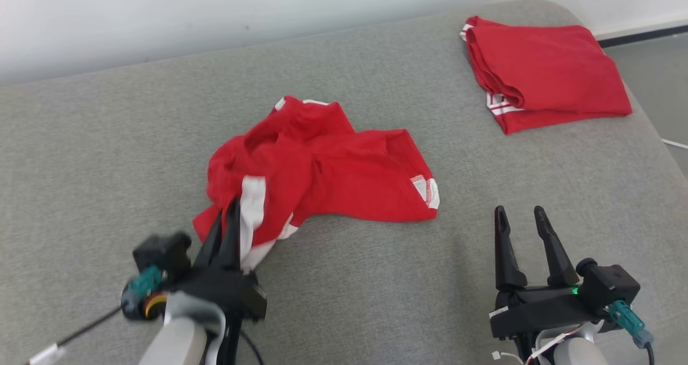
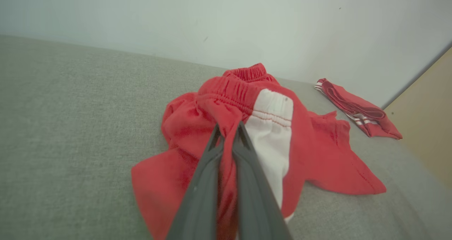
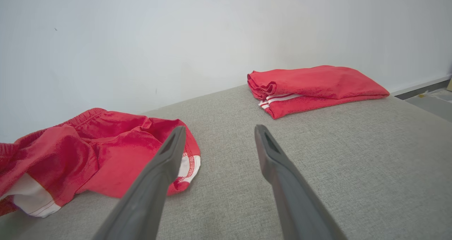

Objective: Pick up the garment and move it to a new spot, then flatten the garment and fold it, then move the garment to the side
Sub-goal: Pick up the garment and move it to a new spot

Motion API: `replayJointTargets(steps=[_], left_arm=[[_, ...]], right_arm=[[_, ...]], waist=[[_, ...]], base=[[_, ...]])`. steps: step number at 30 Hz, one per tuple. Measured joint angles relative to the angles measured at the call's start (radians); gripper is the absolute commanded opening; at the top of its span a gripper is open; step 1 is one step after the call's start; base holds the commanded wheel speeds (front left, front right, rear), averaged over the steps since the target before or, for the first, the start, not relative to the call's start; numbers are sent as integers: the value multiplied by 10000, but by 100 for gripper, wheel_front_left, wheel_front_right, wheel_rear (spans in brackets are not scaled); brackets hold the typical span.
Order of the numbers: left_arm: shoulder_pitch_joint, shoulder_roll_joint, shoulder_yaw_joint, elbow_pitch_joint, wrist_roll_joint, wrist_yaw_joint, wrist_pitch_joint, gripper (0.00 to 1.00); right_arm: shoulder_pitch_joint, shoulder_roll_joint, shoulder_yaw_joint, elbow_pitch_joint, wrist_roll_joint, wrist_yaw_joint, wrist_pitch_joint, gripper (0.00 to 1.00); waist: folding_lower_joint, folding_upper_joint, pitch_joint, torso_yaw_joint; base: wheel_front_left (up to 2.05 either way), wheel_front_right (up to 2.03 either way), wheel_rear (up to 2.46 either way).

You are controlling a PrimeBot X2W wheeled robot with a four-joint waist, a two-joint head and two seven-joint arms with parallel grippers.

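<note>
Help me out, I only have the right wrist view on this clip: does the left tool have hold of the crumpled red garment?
Observer: Yes. In the left wrist view the left tool is shut on a fold of the crumpled garment.
Operator: Where on it?
Observer: Just below the elastic waistband, beside the white side panel.
Operator: Is the right tool touching it? They overlap here.
Observer: No. The head view shows it open, with bare grey cushion between it and the garment's hem.
</note>
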Motion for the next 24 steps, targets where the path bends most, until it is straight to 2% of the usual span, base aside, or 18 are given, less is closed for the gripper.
replayJointTargets(steps=[4,5,6,14,24], left_arm=[[559,-8,82,230,-86,-10,-245,2],[622,8,54,265,-27,-6,-316,47],[652,29,40,270,48,2,-360,100],[666,280,395,-374,819,40,-629,100],[1699,807,1599,-1649,1806,33,-654,100]], right_arm=[[16,6,0,48,-75,0,0,100],[29,4,-4,54,-81,0,0,100],[46,2,-13,58,-100,0,0,100],[194,4,-109,-10,-255,0,0,100],[582,-6,-121,-77,-443,0,0,100]], waist=[[0,1,-100,188],[0,0,-136,235],[0,1,-176,279],[0,0,-543,710],[-1,0,-1265,1249]], base=[[0,0,0],[0,0,0],[0,0,0],[0,0,0],[0,0,0]])
